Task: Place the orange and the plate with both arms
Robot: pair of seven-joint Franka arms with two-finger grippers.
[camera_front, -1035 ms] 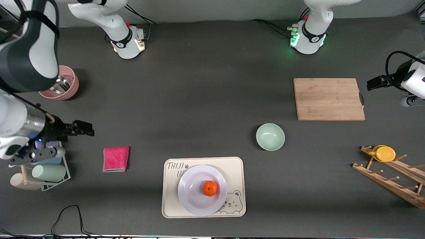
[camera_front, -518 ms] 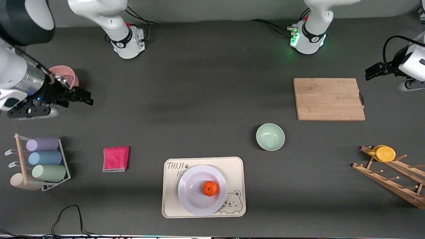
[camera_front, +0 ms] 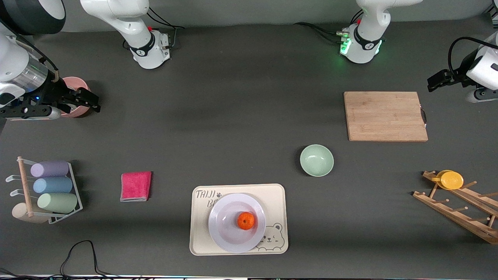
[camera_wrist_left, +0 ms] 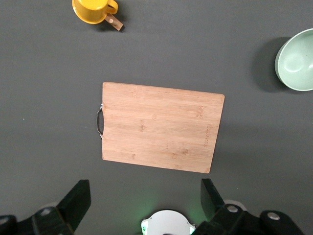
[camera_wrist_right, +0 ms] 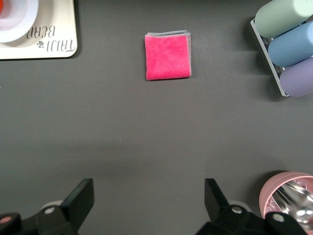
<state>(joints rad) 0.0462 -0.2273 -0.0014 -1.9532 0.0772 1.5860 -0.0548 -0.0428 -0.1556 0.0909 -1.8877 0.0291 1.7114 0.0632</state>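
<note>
Both jaws stand apart and empty: right gripper (camera_front: 87, 102) by the pink metal-lined cup (camera_front: 78, 83), left gripper (camera_front: 437, 81) near the rectangular bamboo cutting board (camera_front: 385, 116). Small round orange (camera_front: 246, 221), dimple up (no long axis), sits on the glossy white plate (camera_front: 221, 233) on the cream bear tray (camera_front: 202, 241). Likely risk: jolting the tray rolls the orange off.
</note>
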